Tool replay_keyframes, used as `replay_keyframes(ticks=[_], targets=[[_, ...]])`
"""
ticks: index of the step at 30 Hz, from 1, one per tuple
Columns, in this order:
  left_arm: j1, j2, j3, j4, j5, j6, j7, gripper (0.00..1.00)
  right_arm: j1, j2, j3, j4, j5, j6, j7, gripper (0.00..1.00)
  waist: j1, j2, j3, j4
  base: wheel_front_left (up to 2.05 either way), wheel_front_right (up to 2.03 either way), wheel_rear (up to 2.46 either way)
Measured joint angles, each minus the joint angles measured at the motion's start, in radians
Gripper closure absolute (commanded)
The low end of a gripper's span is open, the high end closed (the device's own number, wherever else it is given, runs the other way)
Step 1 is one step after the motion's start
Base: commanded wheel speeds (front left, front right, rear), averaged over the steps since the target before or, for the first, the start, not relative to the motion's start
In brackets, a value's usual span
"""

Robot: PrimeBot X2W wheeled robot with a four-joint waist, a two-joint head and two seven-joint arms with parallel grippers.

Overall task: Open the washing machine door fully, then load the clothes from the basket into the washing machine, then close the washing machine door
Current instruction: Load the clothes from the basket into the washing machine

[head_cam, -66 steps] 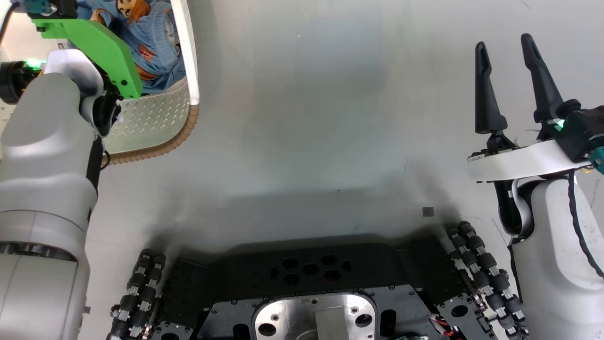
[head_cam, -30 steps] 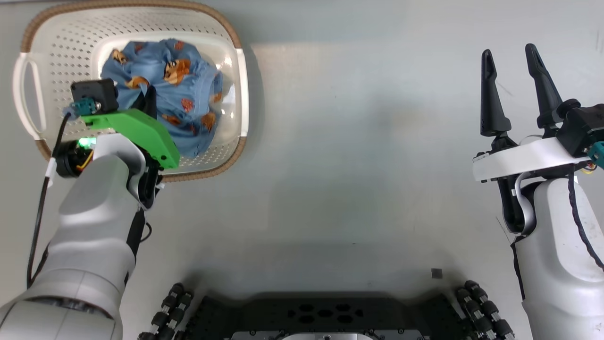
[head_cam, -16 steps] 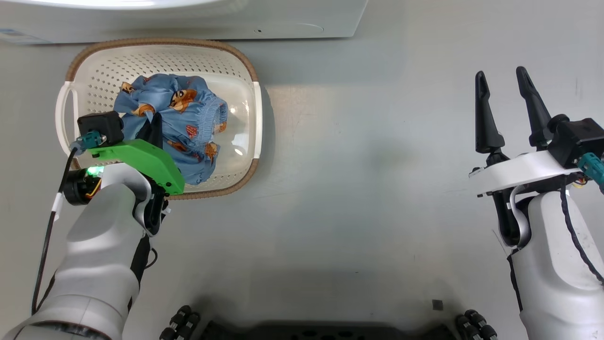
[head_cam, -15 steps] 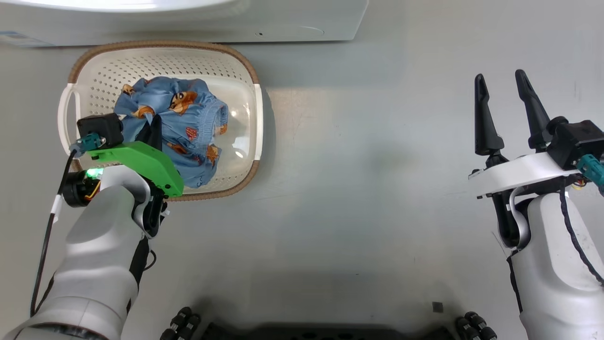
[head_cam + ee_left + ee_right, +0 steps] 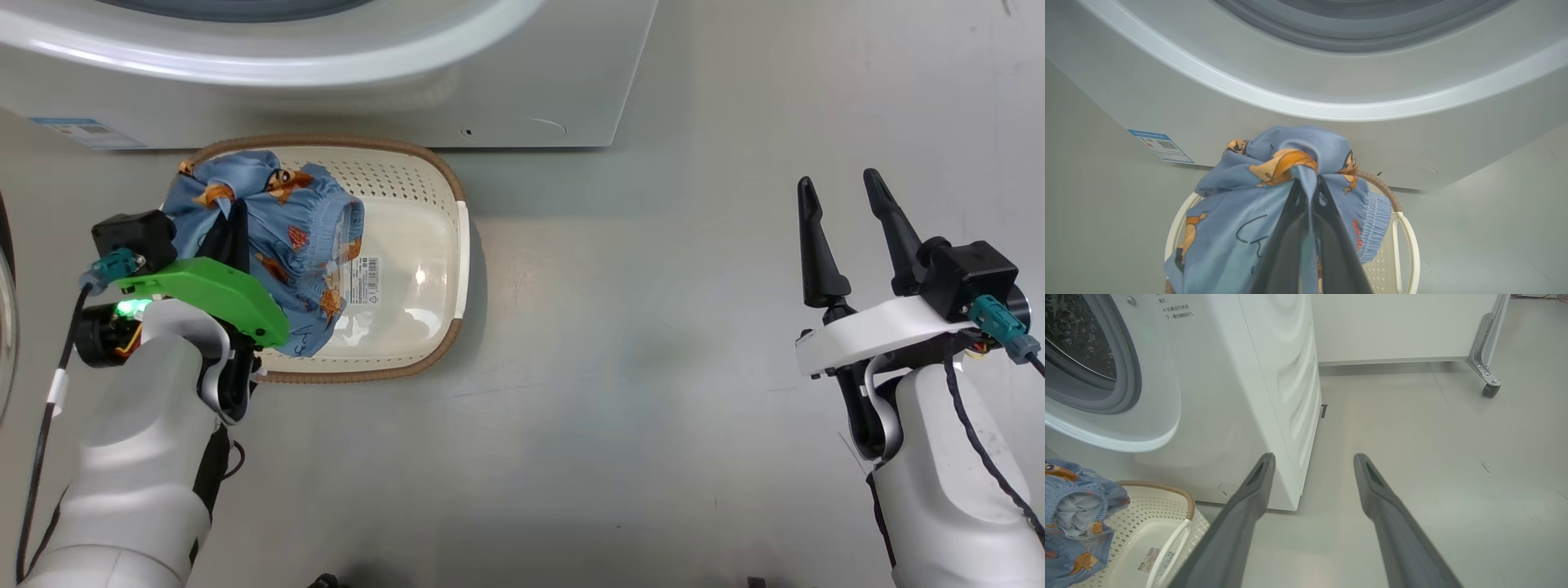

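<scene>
Left gripper [image 5: 1306, 181] is clamped tight on the clothes [image 5: 302, 237], and I see the blue bundle hanging from it over the left part of the basket [image 5: 424, 163], whose base lies bare around its label sticker [image 5: 365, 280]. The basket sits on the floor [image 5: 620, 327] just in front of the washing machine [image 5: 531, 90], whose drum mouth [image 5: 1081, 347] is uncovered. The right gripper [image 5: 838, 177] is spread wide, holding nothing, well apart from the basket.

Illegible print on washing machine [image 5: 539, 98], basket [image 5: 400, 175]
</scene>
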Motion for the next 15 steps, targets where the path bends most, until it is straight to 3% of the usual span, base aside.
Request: replay_keyframes(ticks=[15], targets=[[0.121,0.031,0.127,-0.222,0.083,0.000,0.000,1.00,0.049,-0.002,0.001,0.026,0.012,0.000,0.000,0.00,0.0000,0.0000,-0.146,0.005,0.00,0.00,0.00]])
